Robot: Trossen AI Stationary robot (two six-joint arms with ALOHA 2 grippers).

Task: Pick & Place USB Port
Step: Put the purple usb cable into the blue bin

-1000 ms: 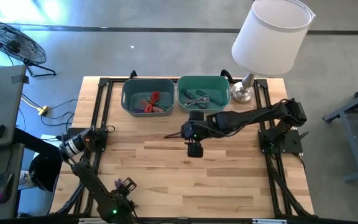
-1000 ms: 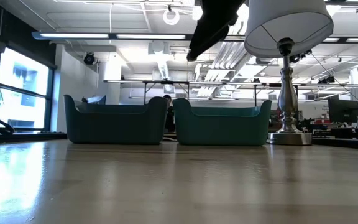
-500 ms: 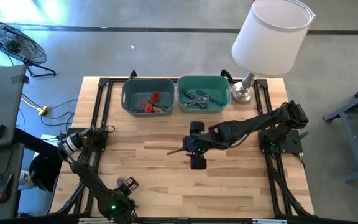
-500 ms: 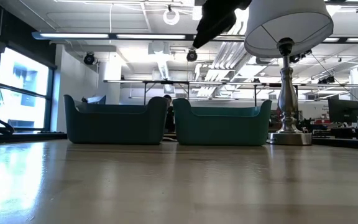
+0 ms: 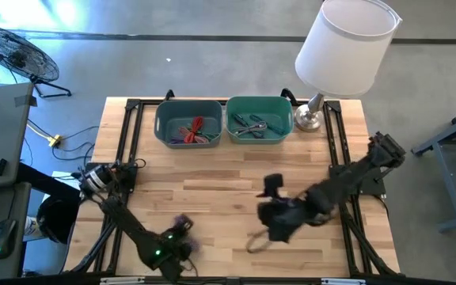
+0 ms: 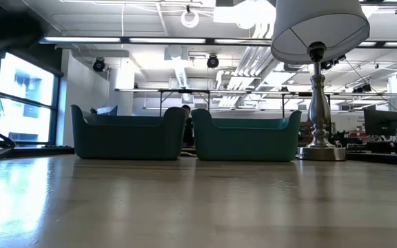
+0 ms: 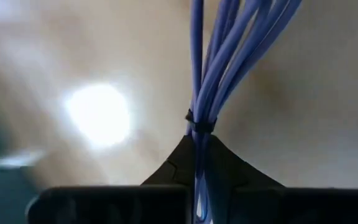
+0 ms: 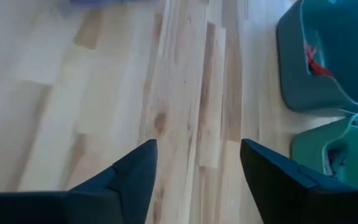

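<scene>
We hold a bunch of blue cables clamped in our left end effector, near the counter's front left corner. It still has to go into a bin. Our right end effector, fingers apart and empty, sits over the front middle. A second ago it was up near the green bin; it has swung toward the front edge.

The pale wooden tabletop carries two bins side by side along its far edge, a grey-blue bin and a green bin, with a lamp at the far right corner.
</scene>
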